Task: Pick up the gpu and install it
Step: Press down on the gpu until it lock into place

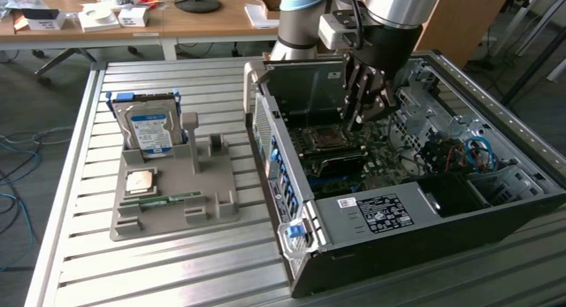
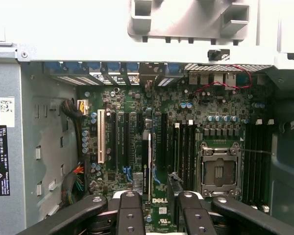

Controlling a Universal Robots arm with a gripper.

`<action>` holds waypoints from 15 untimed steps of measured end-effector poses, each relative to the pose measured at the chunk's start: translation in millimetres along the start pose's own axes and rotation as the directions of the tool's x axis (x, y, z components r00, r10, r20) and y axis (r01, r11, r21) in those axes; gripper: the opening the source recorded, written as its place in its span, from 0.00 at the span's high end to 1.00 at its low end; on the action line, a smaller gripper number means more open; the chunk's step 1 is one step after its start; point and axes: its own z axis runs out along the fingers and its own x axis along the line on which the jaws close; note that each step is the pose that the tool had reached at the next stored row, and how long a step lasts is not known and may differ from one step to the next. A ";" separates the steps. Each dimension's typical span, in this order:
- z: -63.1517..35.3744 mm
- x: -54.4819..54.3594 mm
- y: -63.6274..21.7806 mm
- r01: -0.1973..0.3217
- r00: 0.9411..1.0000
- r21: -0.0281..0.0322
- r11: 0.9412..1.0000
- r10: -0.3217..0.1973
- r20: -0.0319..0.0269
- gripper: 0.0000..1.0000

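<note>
Tool (image 1: 367, 98) not gripping gpu (image 1: 305, 88), lower edge hidden

pincer (image 1: 364, 111) fingertips visible over motherboard, arm cut off by frame edge, label text (image 1: 382, 214) illegible

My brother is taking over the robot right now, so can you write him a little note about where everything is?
Pincer: part open and empty, over the green motherboard inside the open black and silver computer case.
Done: the card is off the grey plastic tray, where the boxy silver hard drive and the small green memory stick sit.
Left: the card looks to be in a slot, but it is not clear if it is fully seated.
</note>
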 end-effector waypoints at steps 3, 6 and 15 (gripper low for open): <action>0.0 0.0 0.0 0.000 1.000 0.000 1.000 0.000 0.000 0.66; 0.0 0.0 0.0 0.000 1.000 0.000 1.000 0.000 0.000 0.74; 0.0 0.0 0.0 0.000 1.000 0.000 1.000 0.000 0.000 0.89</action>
